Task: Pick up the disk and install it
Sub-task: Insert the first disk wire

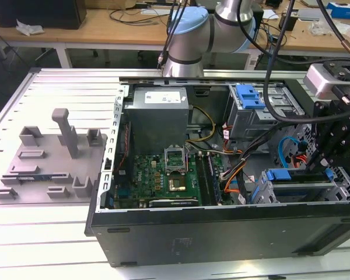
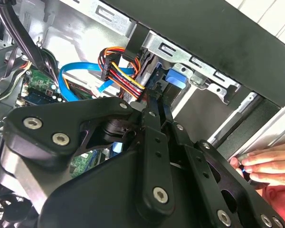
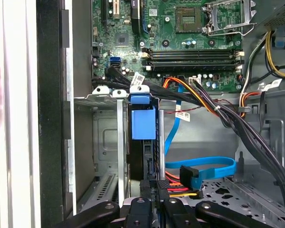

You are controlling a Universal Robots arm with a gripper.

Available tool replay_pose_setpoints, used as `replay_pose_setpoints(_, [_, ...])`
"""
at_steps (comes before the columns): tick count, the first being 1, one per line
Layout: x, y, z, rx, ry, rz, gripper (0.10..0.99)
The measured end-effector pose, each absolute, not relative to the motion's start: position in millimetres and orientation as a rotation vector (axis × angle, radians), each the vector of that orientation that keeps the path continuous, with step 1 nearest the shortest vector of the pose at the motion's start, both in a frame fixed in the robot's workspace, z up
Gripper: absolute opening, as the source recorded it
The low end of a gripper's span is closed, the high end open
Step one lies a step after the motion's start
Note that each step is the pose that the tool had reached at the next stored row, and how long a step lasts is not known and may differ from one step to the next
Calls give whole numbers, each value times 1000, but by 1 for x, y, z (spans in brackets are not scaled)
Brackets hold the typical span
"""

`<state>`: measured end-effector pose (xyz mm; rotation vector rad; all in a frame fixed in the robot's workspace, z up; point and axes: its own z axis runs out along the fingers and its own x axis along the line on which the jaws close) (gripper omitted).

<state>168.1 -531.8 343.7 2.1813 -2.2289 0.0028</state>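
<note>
The disk [image 3: 143,123] stands on edge in a slot of the metal drive cage [image 3: 107,142] inside the open computer case [image 1: 221,227]; its blue carrier tab faces the motherboard. In the exterior view the disk [image 1: 278,175] sits at the case's right. My gripper [image 3: 155,187] is directly over the end of the disk away from the tab, with its two black fingers drawn together. In the second wrist view the gripper [image 2: 154,104] points at the blue carrier of the disk [image 2: 173,81]. Whether the fingertips clamp the carrier or only rest on it is hidden. In the exterior view the gripper [image 1: 329,166] hangs over the cage.
A thick black cable bundle [image 3: 218,109], a blue data cable [image 3: 204,166] and a red-yellow power plug [image 3: 180,190] run close beside the gripper. A person's hand [image 2: 263,164] rests outside the case wall. A grey fixture plate [image 1: 46,163] lies on the exterior view's left.
</note>
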Motion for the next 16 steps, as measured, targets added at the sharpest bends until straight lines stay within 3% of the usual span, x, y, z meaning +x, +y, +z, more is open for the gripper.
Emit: replay_pose_setpoints(16, [168,-532,347,2181,-2229,3,165])
